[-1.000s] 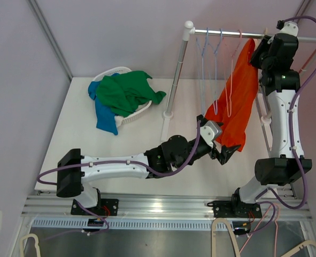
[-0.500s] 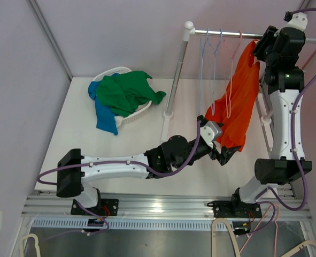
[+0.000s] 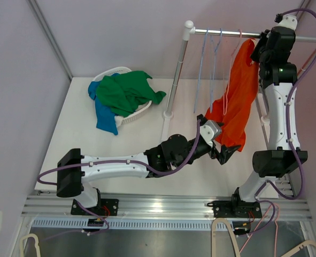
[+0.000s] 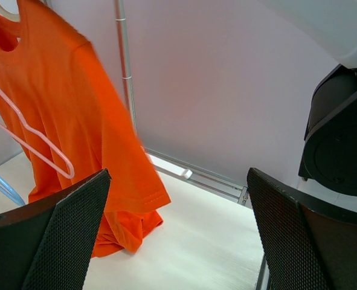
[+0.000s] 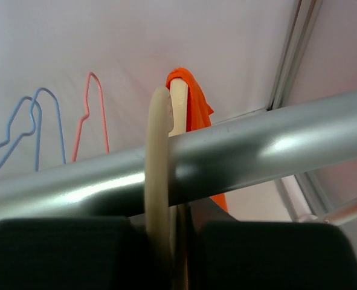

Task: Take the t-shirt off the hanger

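White worktop (image 3: 83, 134) is running under everything. Nearest, the left hand (image 3: 226, 153) is hovering with fingers apart just beside the hem of the orange t-shirt (image 3: 240, 96), likely to catch it. Farther back, the shirt is hanging from a cream hanger (image 5: 158, 151) hooked over the rail (image 5: 269, 148). There the right hand (image 5: 166, 248) is pinching the hook (presumably to lift it).

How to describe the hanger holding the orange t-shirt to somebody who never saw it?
Find the metal rail at the back right. The cream hanger hooks over its right end, carrying the orange t-shirt; its neighbours are thin blue and pink wire, bare.
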You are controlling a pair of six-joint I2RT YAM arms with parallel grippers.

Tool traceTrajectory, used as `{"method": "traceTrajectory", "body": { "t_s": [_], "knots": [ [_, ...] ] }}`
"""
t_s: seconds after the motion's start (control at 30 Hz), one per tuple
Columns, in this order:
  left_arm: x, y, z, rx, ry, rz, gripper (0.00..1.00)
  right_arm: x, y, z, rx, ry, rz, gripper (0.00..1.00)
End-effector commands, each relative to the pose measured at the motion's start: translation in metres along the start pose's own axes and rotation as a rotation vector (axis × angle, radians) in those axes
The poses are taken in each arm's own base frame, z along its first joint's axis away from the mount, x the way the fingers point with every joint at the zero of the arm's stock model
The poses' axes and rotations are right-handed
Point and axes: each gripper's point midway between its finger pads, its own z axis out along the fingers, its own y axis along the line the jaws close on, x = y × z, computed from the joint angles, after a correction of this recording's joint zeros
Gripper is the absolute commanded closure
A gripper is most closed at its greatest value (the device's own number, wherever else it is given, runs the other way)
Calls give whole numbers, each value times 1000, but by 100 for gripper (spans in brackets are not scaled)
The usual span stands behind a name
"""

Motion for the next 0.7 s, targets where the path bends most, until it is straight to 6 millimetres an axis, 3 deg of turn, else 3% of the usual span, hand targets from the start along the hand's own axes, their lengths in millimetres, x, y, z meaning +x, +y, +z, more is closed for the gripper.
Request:
{"method": "traceTrajectory", "body": {
  "t_s": [0.0,0.2,0.37,0.4,0.6,0.63,0.67],
  "knots": [
    [-7,1,-2,5,-21,-24,1,-24,1,-6,15,-73,-3,97],
    [-7,1,-1,8,-21,-27,1,-27,0,-8,21,-74,-6,100],
    [-7,3,-1,3,-19,-23,0,-41,2,-17,11,-113,-5,100],
    [-8,3,-1,3,-19,-22,1,-44,16,-22,-19,-123,-7,100],
    [-14,5,-4,-3,-28,-18,1,-70,31,-53,-66,-194,-14,100],
    [-15,6,-5,-4,-31,-18,0,-66,34,-55,-76,-185,-22,100],
    [-16,6,-5,-6,-33,-17,0,-74,38,-71,-95,-213,-18,100]
  ]
}}
